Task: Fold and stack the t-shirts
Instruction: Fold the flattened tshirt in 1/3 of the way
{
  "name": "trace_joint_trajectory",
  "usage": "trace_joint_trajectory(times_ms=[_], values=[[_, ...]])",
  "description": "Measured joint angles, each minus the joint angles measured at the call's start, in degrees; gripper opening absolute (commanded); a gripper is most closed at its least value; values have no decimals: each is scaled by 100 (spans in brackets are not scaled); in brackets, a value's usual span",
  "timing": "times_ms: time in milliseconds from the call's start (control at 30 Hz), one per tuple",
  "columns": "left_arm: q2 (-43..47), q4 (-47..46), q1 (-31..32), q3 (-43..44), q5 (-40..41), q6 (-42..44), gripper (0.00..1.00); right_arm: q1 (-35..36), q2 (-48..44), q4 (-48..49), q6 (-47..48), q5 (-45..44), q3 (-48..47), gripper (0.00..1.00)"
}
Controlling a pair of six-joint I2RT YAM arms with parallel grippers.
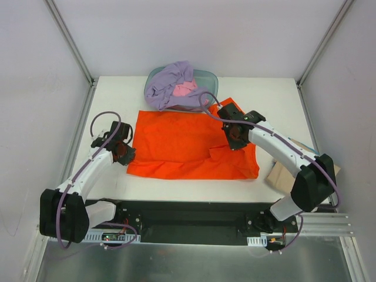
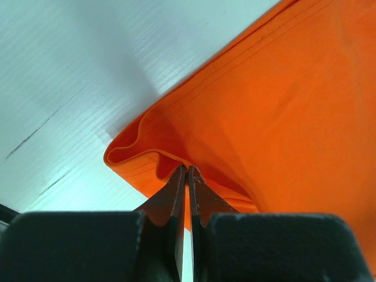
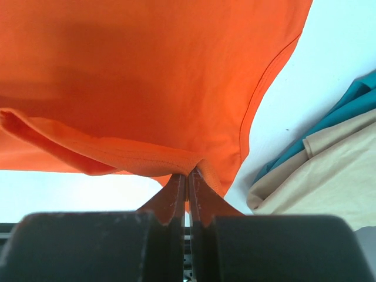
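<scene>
A bright orange-red t-shirt (image 1: 182,144) lies spread flat across the middle of the white table. At the shirt's left edge, my left gripper (image 1: 126,154) is shut on a folded bit of hem (image 2: 147,155); in the left wrist view its tips (image 2: 187,171) pinch the orange cloth. My right gripper (image 1: 234,144) is over the shirt's right part and is shut on a raised fold of hem (image 3: 135,155), its tips (image 3: 188,175) closed on the cloth. A lavender-purple t-shirt (image 1: 167,82) and a pink one (image 1: 185,90) lie bunched in the tub at the back.
The translucent teal tub (image 1: 208,75) stands at the table's back edge, just beyond the orange shirt. A folded tan cloth with a teal cloth under it lies at the right front, seen also as tan cloth (image 3: 329,176) in the right wrist view. Frame posts stand at the back corners.
</scene>
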State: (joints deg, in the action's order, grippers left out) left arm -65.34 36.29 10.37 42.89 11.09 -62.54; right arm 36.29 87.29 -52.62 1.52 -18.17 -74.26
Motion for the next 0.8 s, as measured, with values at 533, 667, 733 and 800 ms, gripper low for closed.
trace_joint_trajectory(times_ms=[533, 667, 733, 800], values=[[-890, -452, 0, 437, 160, 0, 0, -752, 887, 352, 737, 341, -476, 1], [-1143, -487, 0, 518, 160, 2, 0, -837, 1084, 378, 831, 317, -542, 1], [-1255, -503, 0, 573, 160, 2, 0, -874, 1259, 404, 907, 251, -612, 1], [-1362, -518, 0, 643, 160, 4, 0, -905, 1462, 435, 975, 192, -706, 3]])
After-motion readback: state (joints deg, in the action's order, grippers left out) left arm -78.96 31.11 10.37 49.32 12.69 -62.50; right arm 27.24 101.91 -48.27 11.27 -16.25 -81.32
